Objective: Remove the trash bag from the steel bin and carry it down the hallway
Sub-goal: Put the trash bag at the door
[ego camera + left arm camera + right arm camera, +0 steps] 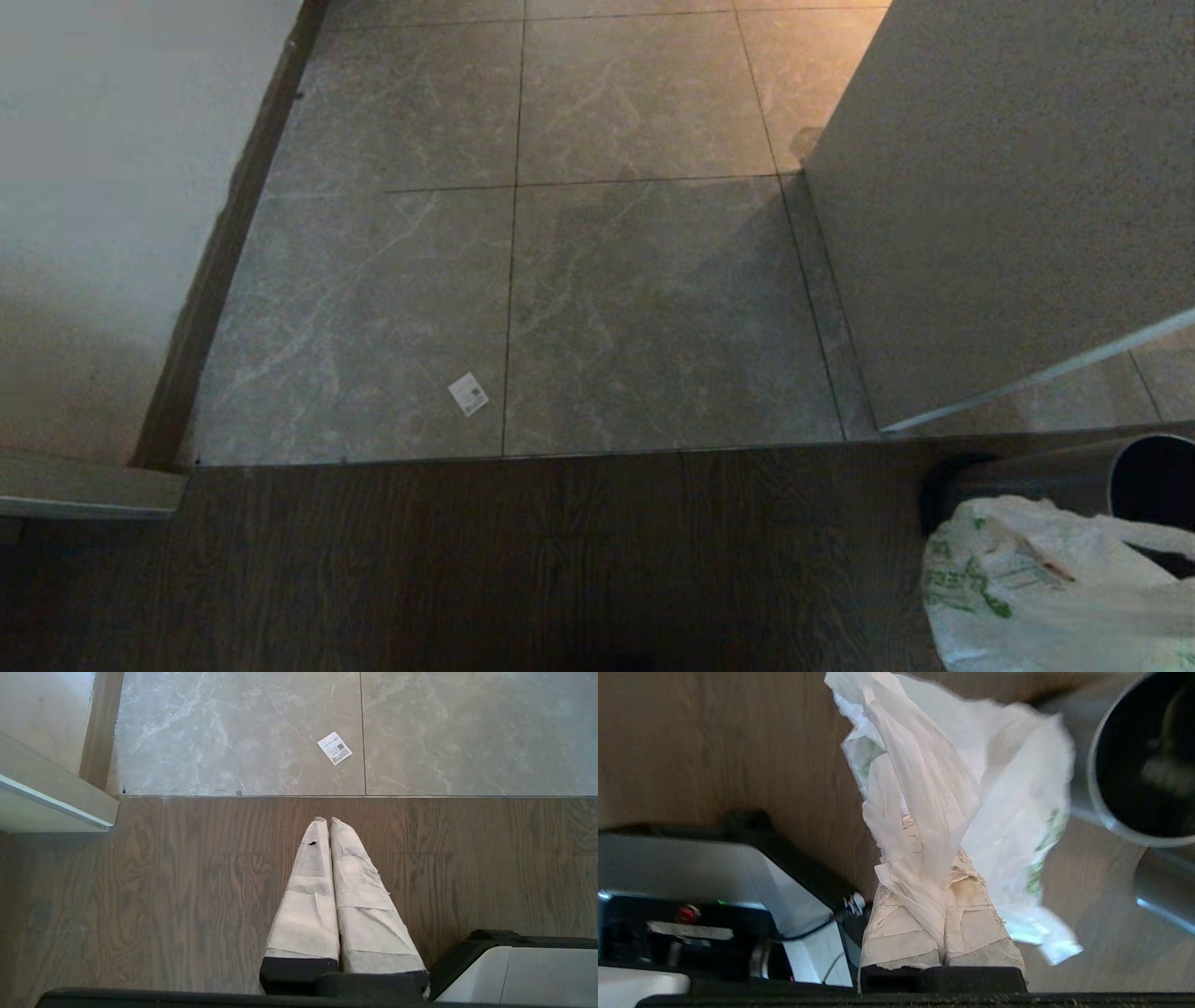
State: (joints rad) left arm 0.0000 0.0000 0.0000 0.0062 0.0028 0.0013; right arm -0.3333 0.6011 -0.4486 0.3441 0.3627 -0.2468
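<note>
Fingers of my right gripper [941, 891] pinch shut on the gathered top of the trash bag [971, 812], which hangs beyond my fingertips, out of the steel bin [1141, 756] just beside it. Thin, crinkly and light, the bag will likely swing and could slip or tear; its bunched neck is the safest hold. My left gripper [327, 822] rests closed, holding nothing, over wooden floor [140, 882]

Left gripper [329, 820] seen closed, empty, above wood floor [140, 896]; paper label [334, 748] on tiles [467, 732] at 12 o'clock.
</note>
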